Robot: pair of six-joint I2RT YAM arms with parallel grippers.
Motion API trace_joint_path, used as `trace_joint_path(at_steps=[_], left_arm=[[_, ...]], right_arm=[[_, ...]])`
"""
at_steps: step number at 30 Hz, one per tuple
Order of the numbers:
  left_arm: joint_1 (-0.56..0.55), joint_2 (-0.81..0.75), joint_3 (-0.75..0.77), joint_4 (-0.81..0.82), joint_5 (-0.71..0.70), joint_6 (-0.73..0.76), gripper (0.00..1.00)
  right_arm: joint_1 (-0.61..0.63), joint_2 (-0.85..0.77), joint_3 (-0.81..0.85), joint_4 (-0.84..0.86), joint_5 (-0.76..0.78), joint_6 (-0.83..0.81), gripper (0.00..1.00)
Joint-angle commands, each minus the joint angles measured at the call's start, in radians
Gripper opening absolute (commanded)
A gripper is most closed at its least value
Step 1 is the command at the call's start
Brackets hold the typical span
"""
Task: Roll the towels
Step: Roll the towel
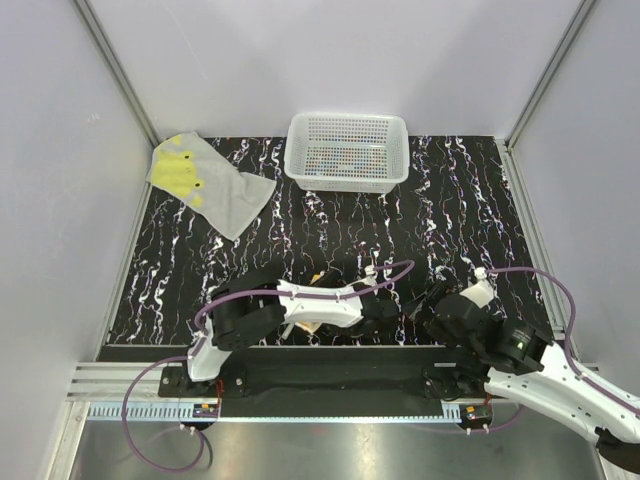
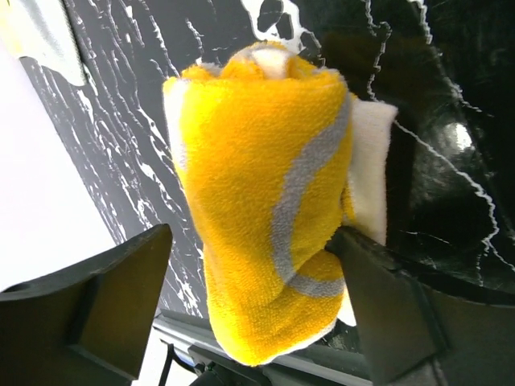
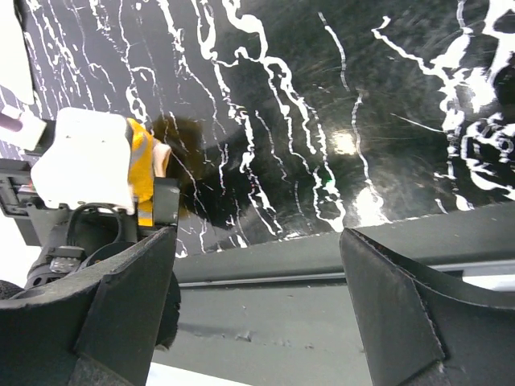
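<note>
While the orange towel (image 2: pixel 265 201) is still a loose, unfinished roll, the grey towel (image 1: pixel 208 182) lies flat and unrolled, so you may judge the task not yet half done.

Left wrist view: the roll sits between the fingers of the left gripper (image 2: pixel 249 237), whose jaws stand wide apart. The finger at three o'clock touches the cloth. The finger at nine o'clock is clear of it, with table showing in the gap. Read this as a let-go hold, not a clamp. The layers look loose, with a white flap sticking out on the roll's three o'clock side. Whether it will keep its shape once you withdraw cannot be told from here.

Top view: the roll is almost hidden under the left arm, near six o'clock on the black marbled table (image 1: pixel 450 220). The grey towel, with its yellow-green blotches, lies at ten o'clock, well apart from both arms. The white basket (image 1: pixel 347 150) stands at twelve o'clock, near the grey towel but apart from it.

Right wrist view: the right gripper (image 3: pixel 257 297) hovers at about five o'clock on the table, jaws spread and nothing between them. The orange roll shows at nine o'clock in that view.

What is left for you is to finish the orange roll, back the left gripper off it without disturbing it, then reach to ten o'clock and roll the grey towel.
</note>
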Motion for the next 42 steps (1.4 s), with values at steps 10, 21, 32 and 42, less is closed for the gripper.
trace_joint_path(at_steps=[10, 21, 32, 42], left_arm=[[-0.003, -0.147, 0.082, 0.011, 0.061, -0.008, 0.99], [0.352, -0.725, -0.203, 0.361, 0.385, 0.181, 0.99], [0.809, -0.78, -0.514, 0.728, 0.771, 0.163, 0.92], [0.809, -0.787, -0.665, 0.788, 0.818, 0.137, 0.88]], right_arm=[[0.004, -0.049, 0.123, -0.163, 0.118, 0.032, 0.9], [0.004, -0.029, 0.14, -0.18, 0.117, 0.02, 0.9], [0.004, 0.08, -0.206, 0.606, -0.242, -0.063, 0.97], [0.004, 0.722, -0.185, 1.232, -0.336, -0.089, 1.0]])
